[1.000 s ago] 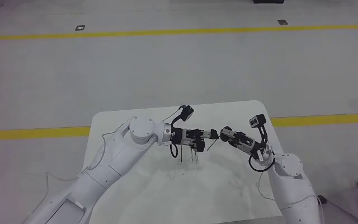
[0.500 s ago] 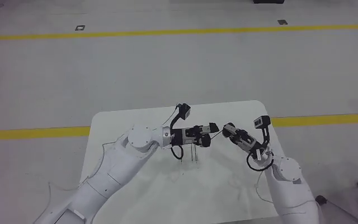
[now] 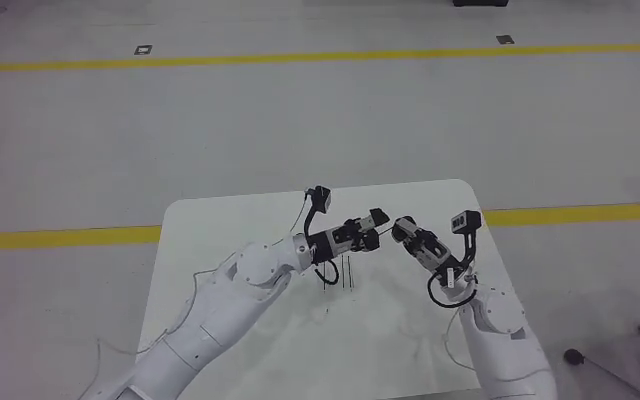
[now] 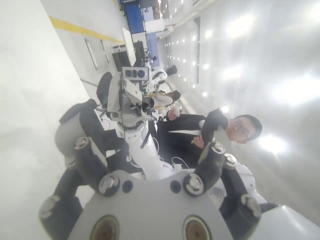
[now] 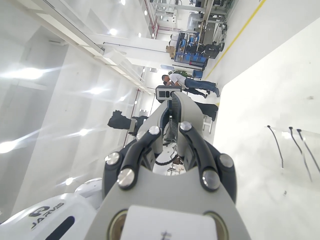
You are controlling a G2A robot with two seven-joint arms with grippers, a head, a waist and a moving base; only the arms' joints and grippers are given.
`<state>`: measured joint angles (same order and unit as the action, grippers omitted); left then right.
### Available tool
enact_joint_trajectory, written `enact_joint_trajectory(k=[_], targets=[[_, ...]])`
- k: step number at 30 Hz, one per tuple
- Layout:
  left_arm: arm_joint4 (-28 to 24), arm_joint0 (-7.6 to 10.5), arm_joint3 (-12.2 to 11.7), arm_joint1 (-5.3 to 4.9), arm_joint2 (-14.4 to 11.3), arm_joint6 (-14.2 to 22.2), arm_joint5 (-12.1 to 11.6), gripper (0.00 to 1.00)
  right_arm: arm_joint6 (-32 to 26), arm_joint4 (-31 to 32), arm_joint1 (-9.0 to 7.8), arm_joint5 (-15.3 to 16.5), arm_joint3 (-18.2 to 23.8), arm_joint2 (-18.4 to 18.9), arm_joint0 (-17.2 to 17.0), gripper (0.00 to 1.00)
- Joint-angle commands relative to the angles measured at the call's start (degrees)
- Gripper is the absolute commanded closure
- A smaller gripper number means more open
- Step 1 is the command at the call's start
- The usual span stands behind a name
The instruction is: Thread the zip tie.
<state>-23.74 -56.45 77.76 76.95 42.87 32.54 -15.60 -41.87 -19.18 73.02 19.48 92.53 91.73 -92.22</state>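
On white table (image 3: 200, 260), zip ties (image 3: 342, 272) lie parallel, front-to-back; left end effector (image 4: 145, 113) apart, right end effector (image 5: 174, 96) together

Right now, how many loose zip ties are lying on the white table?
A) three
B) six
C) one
A: the right wrist view shows three black zip ties lying side by side on the table.

Smooth matt white table (image 3: 195, 220), thin black plastic zip ties (image 5: 276, 146), matt grey right gripper (image 5: 175, 98), shiny metal screws (image 5: 211, 177)
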Motion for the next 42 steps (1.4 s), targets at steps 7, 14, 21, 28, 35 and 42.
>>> enact_joint_trajectory(k=[7,14,21,28,35,42], targets=[[0.2,-0.31,0.2,0.0,0.0,-0.6,0.1,0.0,0.9,0.1,0.03,0.0,0.2,-0.1,0.0,1.0],[2.8,-1.55,1.5,0.13,-0.1,-4.7,1.1,0.0,5.3,-0.3,0.33,0.0,0.9,-1.1,-0.2,1.0],[4.0,-1.81,1.7,0.24,-0.1,-5.6,2.5,0.0,6.0,0.4,0.54,0.0,0.9,-1.8,-0.3,1.0],[4.2,-1.76,1.8,0.42,-0.1,-5.5,3.0,0.21,6.9,2.8,0.77,0.0,1.0,-2.4,-0.2,1.0],[4.2,-1.81,1.7,0.58,0.0,-5.4,3.2,0.43,7.3,5.1,0.99,0.0,1.2,-2.7,-0.5,1.0],[4.6,-1.97,1.8,0.7,0.1,-5.5,3.8,0.51,7.7,7.2,1.17,0.0,1.6,-2.4,-0.7,1.0]])
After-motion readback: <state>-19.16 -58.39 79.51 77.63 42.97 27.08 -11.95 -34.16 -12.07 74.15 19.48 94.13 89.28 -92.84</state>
